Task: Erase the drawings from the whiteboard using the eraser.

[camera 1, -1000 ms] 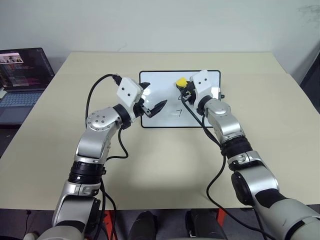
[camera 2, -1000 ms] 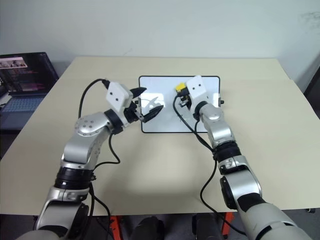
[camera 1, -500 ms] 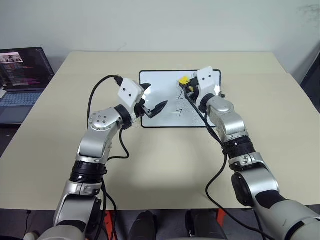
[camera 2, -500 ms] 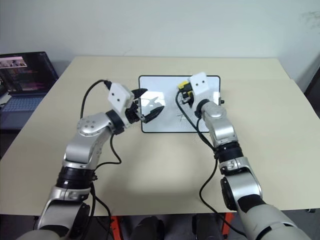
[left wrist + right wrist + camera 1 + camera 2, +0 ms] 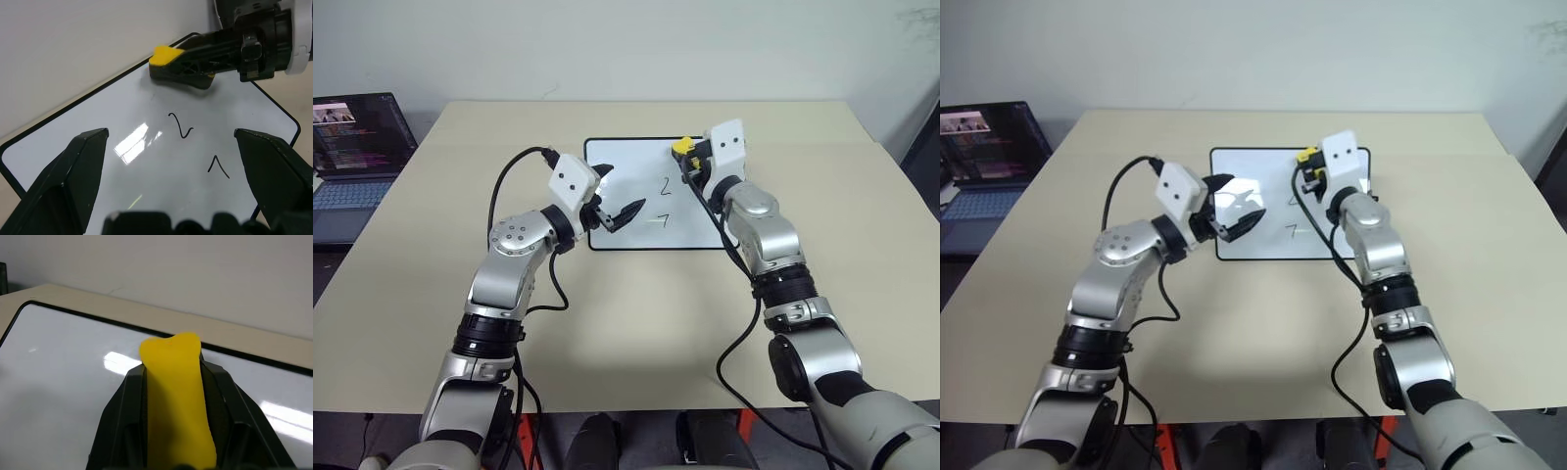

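The whiteboard [image 5: 626, 162] lies flat at the middle of the table. Two drawings remain on it, a "2" [image 5: 666, 186] and below it a "7" [image 5: 658, 220]; the left wrist view shows both, the "2" [image 5: 180, 128] and the "7" [image 5: 217, 165]. My right gripper [image 5: 688, 159] is shut on the yellow eraser [image 5: 683, 147], near the board's far edge just beyond the "2". Whether the eraser [image 5: 168, 55] touches the board I cannot tell. My left gripper [image 5: 620, 194] stands open over the board's left part, with nothing between its fingers.
An open laptop [image 5: 357, 157] sits on a separate surface at the far left. The beige table [image 5: 607, 323] spreads wide around the board. Black cables loop from both wrists over the table. The wall stands behind the far edge.
My right gripper has carried the eraser up and toward the board's far right, and the "2" that the arm hid now shows. The left arm has stayed put.
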